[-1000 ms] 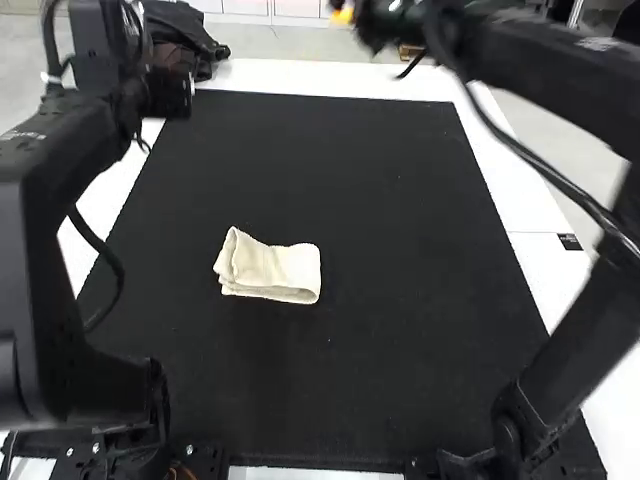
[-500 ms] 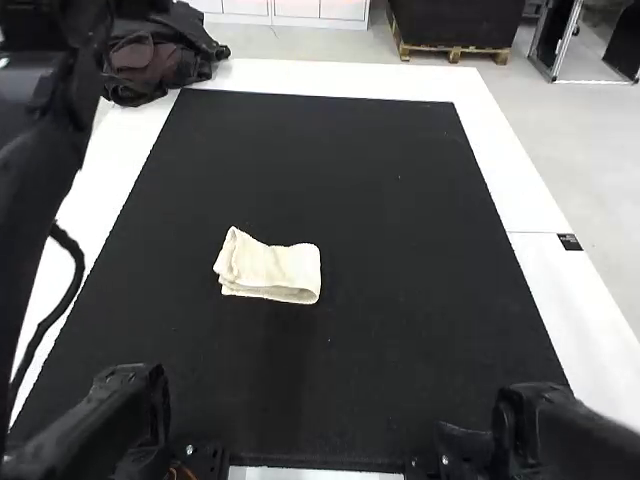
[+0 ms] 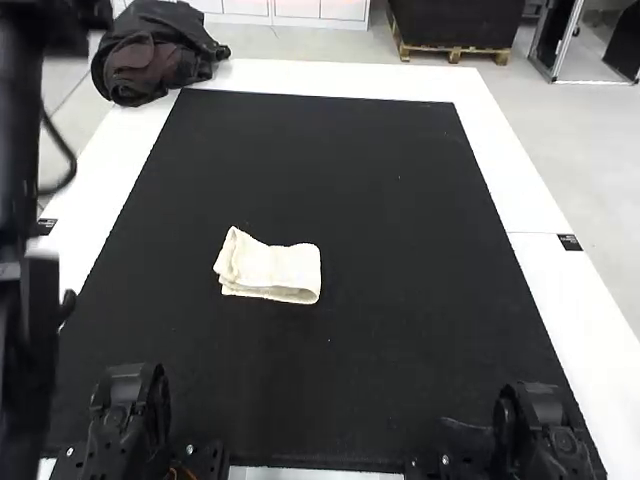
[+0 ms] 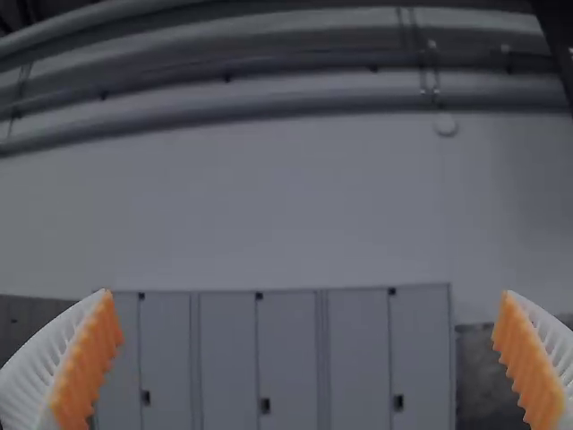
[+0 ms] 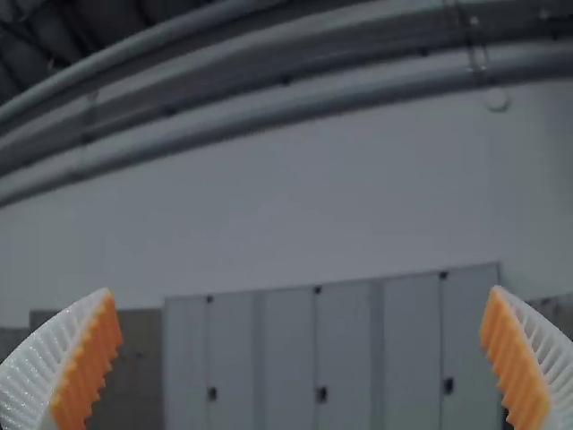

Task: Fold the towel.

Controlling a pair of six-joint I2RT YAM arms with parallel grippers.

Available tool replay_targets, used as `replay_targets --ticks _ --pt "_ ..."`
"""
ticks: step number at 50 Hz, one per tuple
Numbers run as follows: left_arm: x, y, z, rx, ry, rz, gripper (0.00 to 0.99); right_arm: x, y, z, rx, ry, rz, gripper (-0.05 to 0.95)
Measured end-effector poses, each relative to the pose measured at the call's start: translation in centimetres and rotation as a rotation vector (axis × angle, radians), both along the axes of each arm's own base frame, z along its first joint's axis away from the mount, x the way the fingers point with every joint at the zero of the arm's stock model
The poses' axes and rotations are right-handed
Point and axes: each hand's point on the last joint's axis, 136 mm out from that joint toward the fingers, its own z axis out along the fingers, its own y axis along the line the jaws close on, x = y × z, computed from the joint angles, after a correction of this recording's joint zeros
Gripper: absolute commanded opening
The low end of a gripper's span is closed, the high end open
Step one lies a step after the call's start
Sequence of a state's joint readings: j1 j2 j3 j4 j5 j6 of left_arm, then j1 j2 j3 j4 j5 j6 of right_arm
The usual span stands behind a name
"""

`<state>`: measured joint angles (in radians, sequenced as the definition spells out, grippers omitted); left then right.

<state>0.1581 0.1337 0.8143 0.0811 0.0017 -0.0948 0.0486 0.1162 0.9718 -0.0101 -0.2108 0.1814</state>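
High view: towel (image 3: 270, 266) (folded), outside right claw (image 5: 301, 292)

One towel (image 3: 268, 268), one mat (image 3: 420, 220), two arms (image 3: 22, 300)

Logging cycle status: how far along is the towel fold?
Done, by the look: towel lies as a small folded stack on the black mat.
In hand: nothing; left tool and right tool are open and empty.
Left: probably no more folds; maybe squaring the uneven layers at its left end.
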Motion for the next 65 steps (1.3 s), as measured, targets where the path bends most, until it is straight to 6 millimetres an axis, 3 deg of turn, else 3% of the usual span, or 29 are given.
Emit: replay_targets --ticks 5,11,20,26,35,42,47,54,65 --pt "-1.7 -0.1 -1.2 0.003 -0.042 0.014 0.969 -1.5 -1.2 -0.6 0.012 -0.037 -0.104 0.92" --pt "-2.3 -0.1 -1.8 0.004 -0.054 0.026 0.969 -1.9 -2.6 -1.3 0.039 -0.050 -0.202 0.92" --pt "-1.6 0.1 -2.3 -0.012 -0.055 0.014 0.969 0.7 -4.1 -3.1 0.058 0.024 -0.294 0.92" --pt "0.5 0.3 -4.0 0.001 -0.031 0.020 0.969 3.4 -4.8 -5.3 0.075 0.088 -0.329 0.92" --pt "6.8 1.3 -11.2 -0.004 0.110 0.026 0.969 10.6 -5.6 -12.7 0.062 0.244 -0.391 0.92" --pt "9.6 1.8 -16.1 -0.005 0.143 0.029 0.969 14.7 -6.2 -18.7 0.038 0.306 -0.446 0.92" --pt "11.1 2.1 -19.3 -0.014 0.193 0.029 0.969 15.7 -7.0 -21.0 0.065 0.272 -0.486 0.92" --pt "13.0 2.5 -23.5 -0.033 0.306 0.028 0.969 17.4 -7.7 -25.8 0.066 0.342 -0.529 0.92" --pt "15.0 2.8 -29.7 -0.093 0.560 0.015 0.969 19.4 -7.9 -33.8 -0.004 0.661 -0.546 0.92"
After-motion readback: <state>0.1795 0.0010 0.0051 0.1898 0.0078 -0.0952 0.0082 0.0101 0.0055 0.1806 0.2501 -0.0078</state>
